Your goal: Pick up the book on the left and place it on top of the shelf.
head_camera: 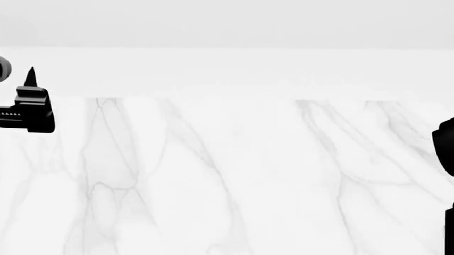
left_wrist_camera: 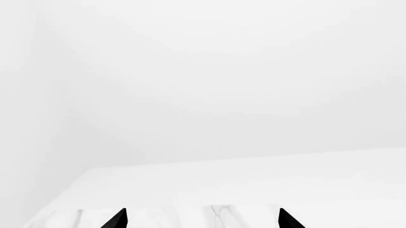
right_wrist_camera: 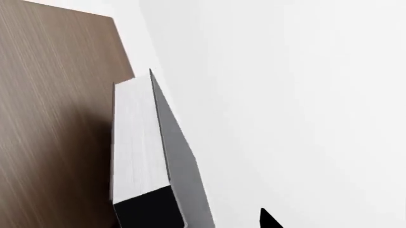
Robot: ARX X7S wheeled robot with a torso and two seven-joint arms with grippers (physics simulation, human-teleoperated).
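In the right wrist view the dark book (right_wrist_camera: 179,161) shows its white page edges, grey cover and a black end. It rests against the flat brown board of the shelf (right_wrist_camera: 51,118). My right gripper (right_wrist_camera: 199,220) is around the book. One fingertip (right_wrist_camera: 269,221) stands clear of the grey cover with a gap between them, and the other finger is hidden behind the book. My left gripper (left_wrist_camera: 203,219) is open and empty over the marble table's edge. It also shows at the far left of the head view (head_camera: 28,87).
The head view shows a white marble table (head_camera: 234,175) with grey veins and a white wall behind it. A black part of my right arm (head_camera: 445,154) shows at the right edge. Book and shelf are out of the head view.
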